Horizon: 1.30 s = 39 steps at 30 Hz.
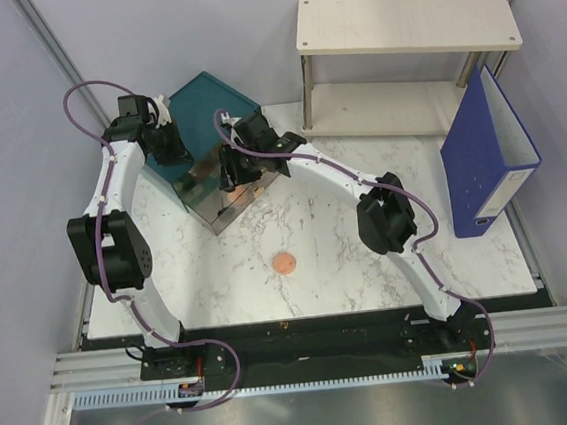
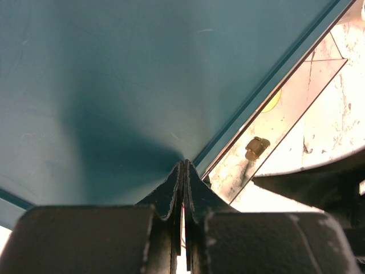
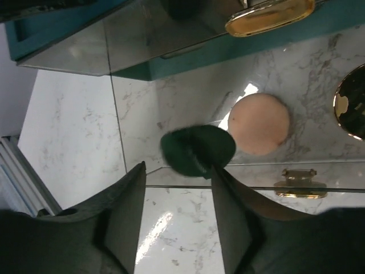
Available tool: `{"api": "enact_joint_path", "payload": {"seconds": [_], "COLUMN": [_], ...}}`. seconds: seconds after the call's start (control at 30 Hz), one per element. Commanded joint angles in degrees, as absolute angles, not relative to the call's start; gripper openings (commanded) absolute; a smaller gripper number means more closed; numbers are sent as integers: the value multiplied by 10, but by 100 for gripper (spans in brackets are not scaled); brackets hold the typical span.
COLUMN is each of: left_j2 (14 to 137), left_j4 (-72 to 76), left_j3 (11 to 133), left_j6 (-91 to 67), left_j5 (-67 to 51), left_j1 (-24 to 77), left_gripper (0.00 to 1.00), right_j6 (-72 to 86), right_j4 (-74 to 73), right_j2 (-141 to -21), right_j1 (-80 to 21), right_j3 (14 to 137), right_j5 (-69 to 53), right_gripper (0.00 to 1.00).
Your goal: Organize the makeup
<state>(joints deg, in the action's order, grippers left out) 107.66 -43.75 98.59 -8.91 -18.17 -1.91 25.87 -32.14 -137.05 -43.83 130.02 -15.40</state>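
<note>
Left claw [image 2: 183,171] is clenched empty against the teal drawer box [image 2: 114,85]. Right claw [image 3: 178,168] is released. The blurred dark green compact [image 3: 197,149] is over the clear drawer [image 3: 342,177], beside a peach-pink disc [image 3: 259,124], and could settle tilted against the front wall.

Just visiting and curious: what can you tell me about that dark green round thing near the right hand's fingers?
The dark green round compact is a small flat disc, matte-looking, its outline blurred. It appears to be dropping into the pulled-out clear plastic drawer, near its front wall, close beside a peach-pink round disc. The right hand stands open over it; contact cannot be told.
</note>
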Motion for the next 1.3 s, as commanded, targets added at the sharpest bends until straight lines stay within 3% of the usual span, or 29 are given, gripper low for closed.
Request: {"api": "enact_joint_path", "payload": {"seconds": [0.0, 0.07, 0.37, 0.67, 0.97, 1.27], "left_j2": [1114, 1114, 1114, 1115, 1114, 1114], "left_j4": [-617, -616, -617, -615, -609, -609], "left_j3": [933, 933, 935, 933, 919, 920], "left_j6": [-63, -63, -65, -66, -67, -66], "left_j5": [-147, -146, -150, -142, -147, -151], "left_j1": [-12, -11, -12, -11, -12, -12], "left_gripper": [4, 5, 5, 6, 9, 10], "right_j6": [284, 285, 243, 180, 190, 197], "right_j4": [-301, -292, -292, -367, -359, -331], "right_j2": [-1365, -1356, -1252, -1100, -1092, -1131], "right_j1": [-439, -439, -433, -452, -512, -516], "right_j3": [1312, 1297, 1213, 934, 807, 798], "right_j5": [-162, -155, -135, -98, -98, -93], "right_gripper": [61, 65, 64, 61, 63, 62]}}
